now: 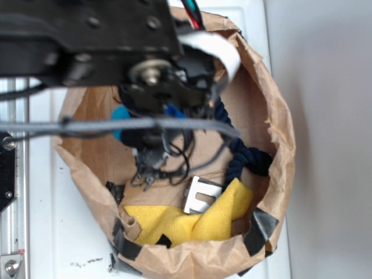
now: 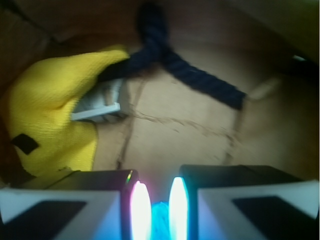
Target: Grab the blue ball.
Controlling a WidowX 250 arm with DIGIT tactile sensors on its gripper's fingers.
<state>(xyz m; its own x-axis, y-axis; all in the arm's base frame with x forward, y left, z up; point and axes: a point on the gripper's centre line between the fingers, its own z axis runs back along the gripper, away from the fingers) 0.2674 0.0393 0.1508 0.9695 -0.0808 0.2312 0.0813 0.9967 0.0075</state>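
The claw sits low inside a brown paper bag whose rim is rolled down, the bag standing on a white worktop. In the wrist view its two fingers are drawn close together with the blue ball between them, a sliver of fuzzy teal showing in the narrow gap at the bottom edge of the picture; the claw is closed narrow on the ball. In the outside view the black arm covers most of the bag's upper half, and a patch of the same teal shows at the left side of the claw, near the bag's left wall. A dark navy rope lies across the bag's floor ahead of the claw, with its knot toward the right wall. A yellow cloth is bunched at the near side of the bag, and a small metal clip rests against it. Strips of dark tape patch the bag's rim
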